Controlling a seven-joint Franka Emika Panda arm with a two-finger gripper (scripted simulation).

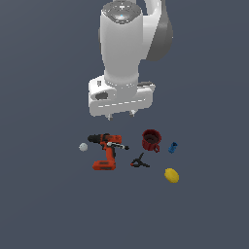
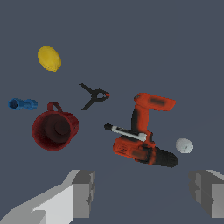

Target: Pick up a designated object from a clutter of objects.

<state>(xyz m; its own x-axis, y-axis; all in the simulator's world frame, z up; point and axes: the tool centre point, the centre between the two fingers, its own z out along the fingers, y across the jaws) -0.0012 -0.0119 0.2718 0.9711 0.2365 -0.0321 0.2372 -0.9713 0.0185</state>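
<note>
Drill (image 1: 107,151): red-orange, black chuck, blocky battery base. Lies on its side on the counter (image 1: 44,204), untouched. Landmark for all below.
Marker (image 2: 126,132): black-and-white, resting across the drill's handle, touching it.
Ball (image 1: 83,147): grey, just beside the drill's chuck end, apart from it.
Clamp (image 1: 139,163): small, black with a red tip, near the drill on the side away from the ball.
Mug (image 1: 151,140): dark red, upright past the clamp, farther from the drill.
Blue piece (image 1: 172,147): beyond the mug, well apart from the drill.
Lemon (image 1: 171,175): yellow, well apart from the drill, beyond the clamp.
End effector (image 1: 121,115): hanging above the drill and the clutter, fingers (image 2: 83,192) spread wide, nothing between them.
Stage (judgement): approach only; descent and grasp not yet made.
Risk 1: marker on the handle; closing there could trap or flick it, giving a poor hold.
Risk 2: the drill looks top-heavy; gripped off-centre it may swing or slip.
Risk 3: a finger landing near the chuck could knock the ball rolling.
</note>
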